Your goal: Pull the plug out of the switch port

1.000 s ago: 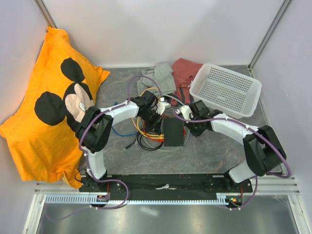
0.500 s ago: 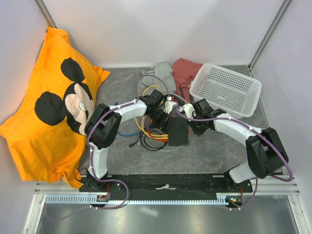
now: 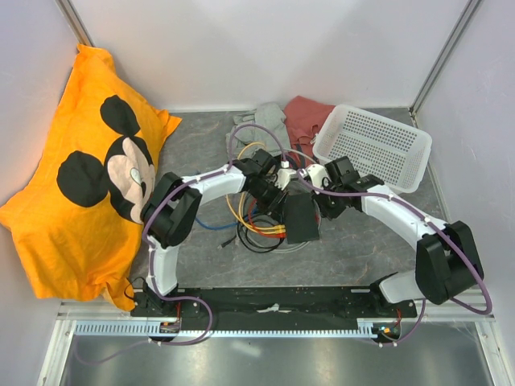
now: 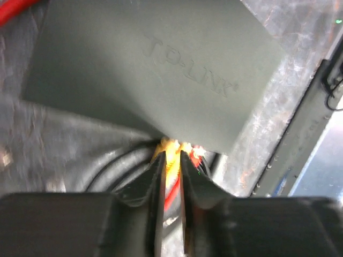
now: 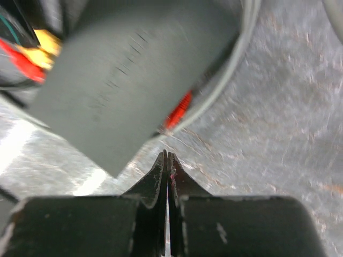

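Sliding rightward and twisting over last second: TP-Link switch (image 3: 302, 219), mid-table on cable tangle (image 3: 256, 232), both arms shifting with it. Slightly open near yellow plug (image 4: 170, 149) at box edge: left gripper (image 4: 171, 160). Plug looks still seated, so likely box dragging, not releasing. Pinched closed on nothing beside switch corner: right gripper (image 5: 166, 160), not bracing. Hidden under box edge: port, socket untellable. Right wrist view blurred; red plug (image 5: 178, 110) barely legible
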Robot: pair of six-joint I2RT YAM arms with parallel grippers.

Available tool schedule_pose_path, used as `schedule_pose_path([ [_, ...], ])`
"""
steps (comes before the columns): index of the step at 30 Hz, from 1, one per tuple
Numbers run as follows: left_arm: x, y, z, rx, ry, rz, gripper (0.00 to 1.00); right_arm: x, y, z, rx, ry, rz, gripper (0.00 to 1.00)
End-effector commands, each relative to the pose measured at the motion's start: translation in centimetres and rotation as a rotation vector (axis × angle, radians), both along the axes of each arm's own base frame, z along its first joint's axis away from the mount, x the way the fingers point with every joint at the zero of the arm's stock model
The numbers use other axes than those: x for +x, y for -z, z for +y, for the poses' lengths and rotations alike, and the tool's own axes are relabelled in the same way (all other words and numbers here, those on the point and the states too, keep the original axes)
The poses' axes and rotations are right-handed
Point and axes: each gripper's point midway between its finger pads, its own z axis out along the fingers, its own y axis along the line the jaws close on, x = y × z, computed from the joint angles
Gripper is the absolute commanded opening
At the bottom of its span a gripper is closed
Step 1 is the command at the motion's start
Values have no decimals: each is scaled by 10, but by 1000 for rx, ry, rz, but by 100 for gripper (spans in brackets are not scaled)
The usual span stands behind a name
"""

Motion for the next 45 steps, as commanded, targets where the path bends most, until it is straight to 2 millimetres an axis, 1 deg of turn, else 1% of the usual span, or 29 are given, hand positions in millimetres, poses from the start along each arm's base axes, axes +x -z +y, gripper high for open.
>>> schedule_pose_path([
  [1,-6,-41,13,-73,-12,-23,33,0,-35,31,151,-79,-23,0],
  [2,-7,-47,16,-87,-11,-33,38,-1,-35,34,166,-82,-15,0],
  [3,-8,-48,18,-89,-10,-33,40,-2,-35,36,179,-88,-10,0],
  [4,-12,-44,22,-83,-13,-23,41,-7,-36,42,203,-106,5,0],
  [5,-11,-44,24,-88,-20,-15,42,-9,-35,45,209,-115,14,0],
  [9,-11,-35,27,-105,-51,54,44,-19,-30,57,200,-168,30,0],
  [11,-7,-33,25,-121,-57,57,45,-21,-25,60,188,-182,40,0],
  [12,-5,-28,23,-121,-56,66,45,-25,-22,62,181,-193,46,0],
  [14,-3,-27,19,-140,-68,101,45,-27,-10,58,147,-181,58,0],
  [15,-2,-22,17,-141,-73,129,45,-24,-6,56,135,-162,54,0],
  [16,-1,-24,15,-162,-70,152,46,-24,1,53,114,-145,64,0],
  [17,-1,-24,13,-178,-64,169,46,-19,5,49,84,-133,50,0],
  [20,-1,-19,10,-195,-55,212,46,-14,16,41,33,-124,48,0],
  [24,2,-14,7,-195,-51,220,46,-15,28,35,-12,-134,64,0],
  [34,7,-4,0,-212,-57,258,47,-15,40,32,-40,-137,85,0],
  [41,-2,1,-1,-228,-48,319,45,-15,43,30,-48,-138,87,0],
  [45,-5,4,-2,-229,-44,341,43,-15,43,32,-44,-137,86,0],
])
